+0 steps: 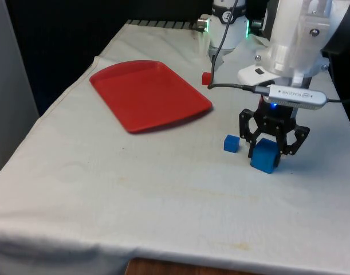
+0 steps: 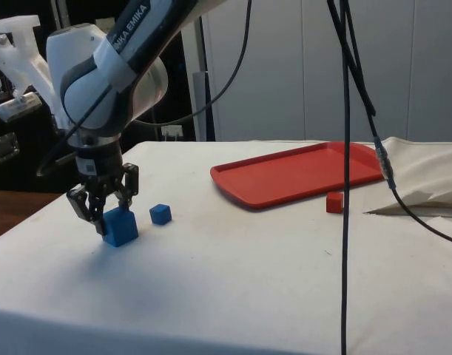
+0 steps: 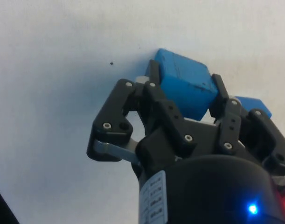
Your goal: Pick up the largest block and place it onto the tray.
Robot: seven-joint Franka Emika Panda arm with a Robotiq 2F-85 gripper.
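The large blue block (image 1: 264, 157) (image 2: 122, 229) (image 3: 184, 86) sits tilted at the cloth on the front view's right. My gripper (image 1: 270, 150) (image 2: 107, 218) (image 3: 185, 74) reaches down over it, with one black finger pressed against each side, shut on the block. The block's lower edge looks to be touching the cloth or just above it. The red tray (image 1: 146, 94) (image 2: 299, 174) lies flat and bare toward the front view's left, well apart from the gripper.
A small blue block (image 1: 231, 143) (image 2: 160, 214) (image 3: 254, 105) lies right beside the gripper on the tray's side. A small red block (image 1: 206, 78) (image 2: 334, 202) rests near the tray's far corner. A black cable (image 2: 345, 185) hangs across the side view.
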